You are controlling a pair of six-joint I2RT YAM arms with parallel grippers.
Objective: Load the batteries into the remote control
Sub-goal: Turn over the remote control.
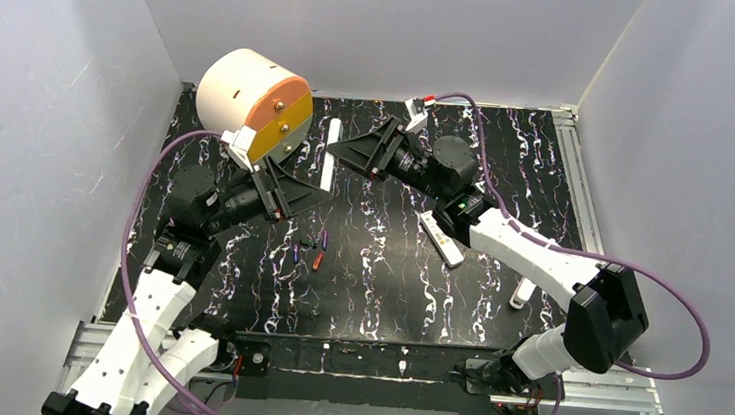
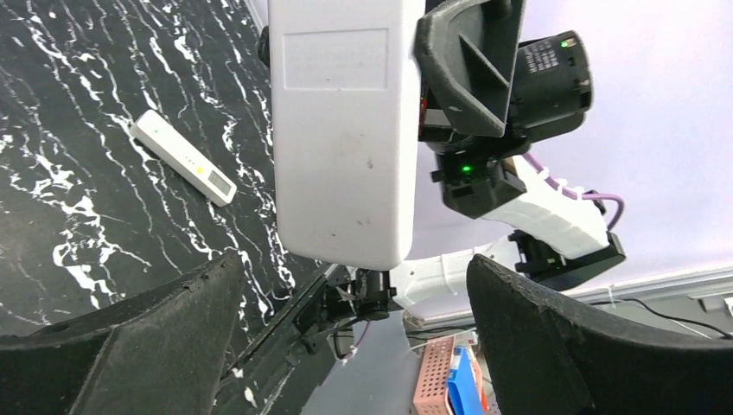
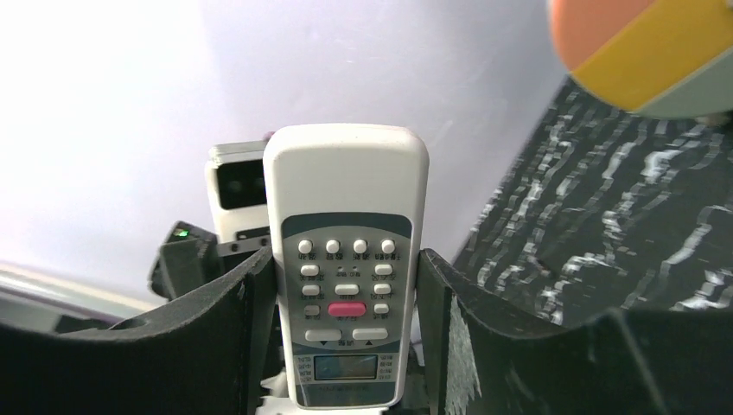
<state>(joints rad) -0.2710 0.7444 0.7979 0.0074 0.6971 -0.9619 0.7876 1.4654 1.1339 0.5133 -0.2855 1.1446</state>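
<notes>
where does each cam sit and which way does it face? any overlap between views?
Top external: above and behind the bases, looking down on the table; both arms, left claw and right claw show.
Left wrist: on the left arm, looking out through its open claw at the back of the held remote; right arm behind it.
Right wrist: on the right arm, looking along its claw, shut on that remote's button face.
Shared: top and left wrist both see the spare remote lying on the table.
</notes>
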